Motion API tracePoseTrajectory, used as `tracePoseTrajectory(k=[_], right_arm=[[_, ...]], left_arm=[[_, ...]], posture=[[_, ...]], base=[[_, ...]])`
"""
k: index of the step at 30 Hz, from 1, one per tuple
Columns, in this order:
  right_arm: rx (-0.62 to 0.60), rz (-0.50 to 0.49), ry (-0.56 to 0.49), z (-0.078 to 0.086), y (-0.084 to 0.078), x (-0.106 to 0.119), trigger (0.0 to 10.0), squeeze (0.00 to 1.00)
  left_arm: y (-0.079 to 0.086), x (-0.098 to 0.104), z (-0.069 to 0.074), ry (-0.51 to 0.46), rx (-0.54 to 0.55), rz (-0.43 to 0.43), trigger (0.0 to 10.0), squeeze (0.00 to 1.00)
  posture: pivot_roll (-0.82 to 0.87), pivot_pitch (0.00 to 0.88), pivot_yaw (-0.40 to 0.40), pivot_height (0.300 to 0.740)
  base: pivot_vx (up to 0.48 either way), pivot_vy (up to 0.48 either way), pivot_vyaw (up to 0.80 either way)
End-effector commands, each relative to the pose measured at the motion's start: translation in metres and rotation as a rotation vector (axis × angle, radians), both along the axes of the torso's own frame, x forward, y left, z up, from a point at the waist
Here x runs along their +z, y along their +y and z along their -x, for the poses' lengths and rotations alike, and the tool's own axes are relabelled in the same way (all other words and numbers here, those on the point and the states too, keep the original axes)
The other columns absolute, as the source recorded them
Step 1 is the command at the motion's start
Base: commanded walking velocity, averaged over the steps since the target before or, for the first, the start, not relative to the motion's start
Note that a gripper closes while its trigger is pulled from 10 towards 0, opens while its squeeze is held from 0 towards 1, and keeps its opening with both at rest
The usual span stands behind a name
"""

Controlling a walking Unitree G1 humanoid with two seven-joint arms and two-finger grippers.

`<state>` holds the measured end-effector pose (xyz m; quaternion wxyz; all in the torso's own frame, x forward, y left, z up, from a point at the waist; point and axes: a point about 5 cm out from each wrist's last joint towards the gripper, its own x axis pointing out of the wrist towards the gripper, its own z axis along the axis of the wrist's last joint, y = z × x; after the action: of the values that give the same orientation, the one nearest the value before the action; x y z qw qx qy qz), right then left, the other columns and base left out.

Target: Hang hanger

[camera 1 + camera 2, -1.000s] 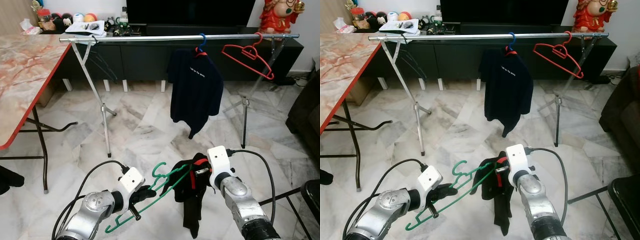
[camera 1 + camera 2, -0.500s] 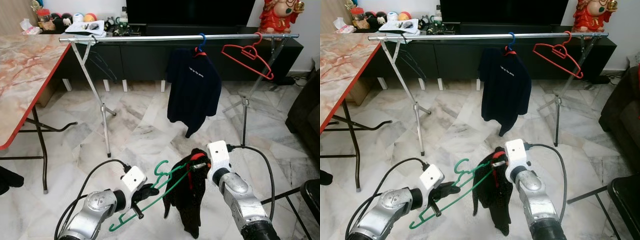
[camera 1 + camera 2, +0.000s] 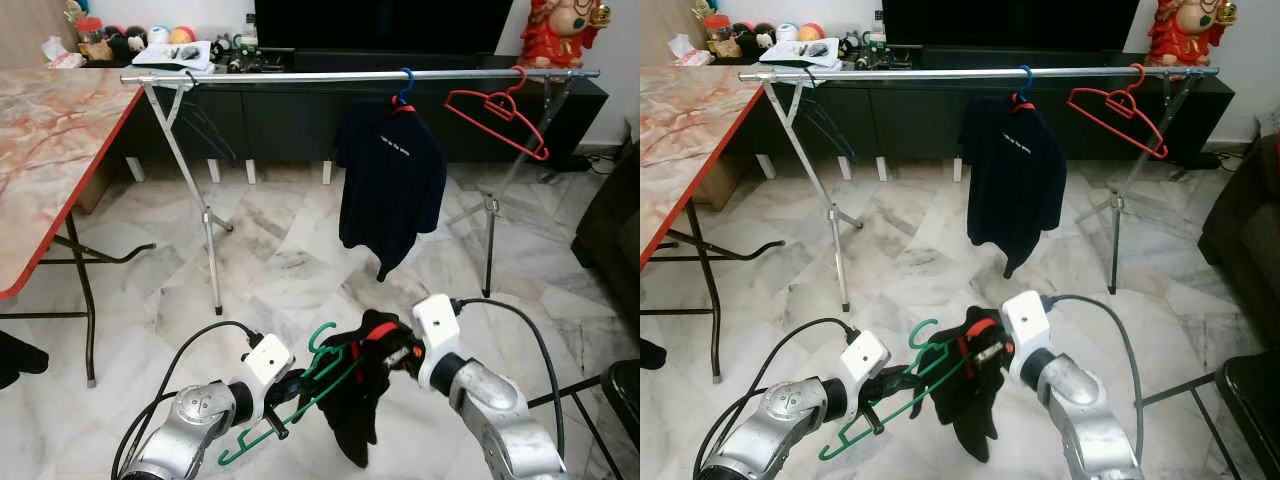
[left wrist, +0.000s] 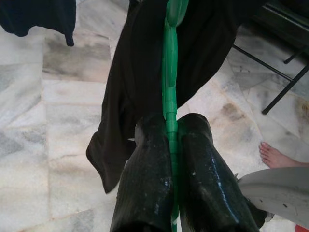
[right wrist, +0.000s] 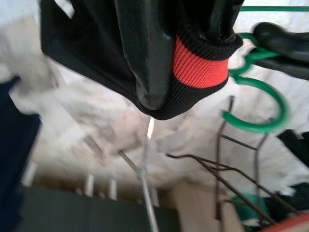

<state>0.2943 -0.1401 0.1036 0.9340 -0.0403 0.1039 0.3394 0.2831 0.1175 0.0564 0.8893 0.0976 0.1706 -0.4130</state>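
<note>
Hanger [image 3: 300, 395] pinched in my left gripper [image 4: 169, 140]; right gripper [image 3: 985, 352] clamps the black shirt [image 3: 355, 400].
Marble floor [image 3: 270, 260]; hanging shirt's [image 3: 390, 180] print unreadable.

The hanging navy shirt [image 3: 388, 180] bears small white chest lettering (too small to read).

Both arms are bare silver metal, rounded and segmented like jointed tubes, with a darker ribbed band near the elbow of the right one. Each wrist ends in a boxy white housing (the left one carries a small dark fitting on its face). A thick black cable loops out from behind each white housing and curves back along the forearm. The left pincer [image 4: 170, 181] has two long, glossy black fingers [image 4: 145, 183] with rounded, slightly scuffed tips. The right pincer [image 5: 188, 38] has the same shiny black fingers.
</note>
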Motion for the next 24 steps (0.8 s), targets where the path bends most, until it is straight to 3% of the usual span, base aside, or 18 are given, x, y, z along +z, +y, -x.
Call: tracePoseTrajectory(k=[1,5,11,14,15,16,18,19,21,24], right_arm=[[0.093,0.000,-0.086,0.003,0.003,0.019,10.0,0.00],[0.272,0.031,-0.122,0.017,0.003,0.025,10.0,0.00],[0.407,0.028,-0.145,0.028,0.002,0.035,10.0,0.00],[0.312,0.157,-0.173,0.016,-0.011,0.029,10.0,0.00],[0.124,0.263,-0.169,-0.003,-0.027,0.023,10.0,0.00],[0.012,0.322,-0.178,-0.013,-0.036,0.021,10.0,0.00],[-0.088,0.374,-0.191,-0.021,-0.045,0.021,10.0,0.00],[-0.211,0.348,-0.199,-0.029,-0.055,0.027,10.0,0.00],[-0.244,0.318,-0.218,-0.032,-0.056,0.032,10.0,0.00],[-0.138,0.253,-0.271,-0.029,-0.036,0.040,10.0,0.00]], left_arm=[[-0.001,0.001,0.000,-0.010,-0.015,-0.007,10.0,0.00],[-0.003,0.002,-0.002,-0.013,-0.015,-0.001,10.0,0.00],[-0.003,0.002,-0.003,-0.015,-0.007,0.006,10.0,0.00],[-0.002,0.003,-0.003,-0.018,0.000,0.010,10.0,0.00],[-0.002,0.003,-0.003,-0.022,0.007,0.012,10.0,0.00],[-0.002,0.003,-0.004,-0.023,0.009,0.013,10.0,0.00],[-0.002,0.003,-0.004,-0.024,0.010,0.014,10.0,0.00],[-0.003,0.003,-0.004,-0.023,0.012,0.015,10.0,0.00],[-0.003,0.003,-0.004,-0.023,0.013,0.017,10.0,0.00],[-0.004,0.003,-0.004,-0.020,0.011,0.021,10.0,0.00]], posture=[[0.00,0.118,-0.025,0.740],[0.00,0.120,-0.023,0.740],[-0.01,0.125,-0.022,0.740],[-0.01,0.127,-0.022,0.740],[-0.01,0.130,-0.022,0.740],[-0.01,0.130,-0.022,0.740],[-0.01,0.130,-0.022,0.740],[-0.01,0.131,-0.022,0.740],[-0.01,0.132,-0.022,0.740],[-0.01,0.133,-0.024,0.740]], base=[[0.000,0.000,0.00],[0.000,0.000,0.00],[0.000,0.000,0.00],[0.000,0.000,0.00],[0.000,0.000,0.00],[0.000,0.000,0.00],[0.000,0.000,0.00],[0.000,0.000,0.00],[0.000,0.000,0.00],[0.000,0.000,0.00]])
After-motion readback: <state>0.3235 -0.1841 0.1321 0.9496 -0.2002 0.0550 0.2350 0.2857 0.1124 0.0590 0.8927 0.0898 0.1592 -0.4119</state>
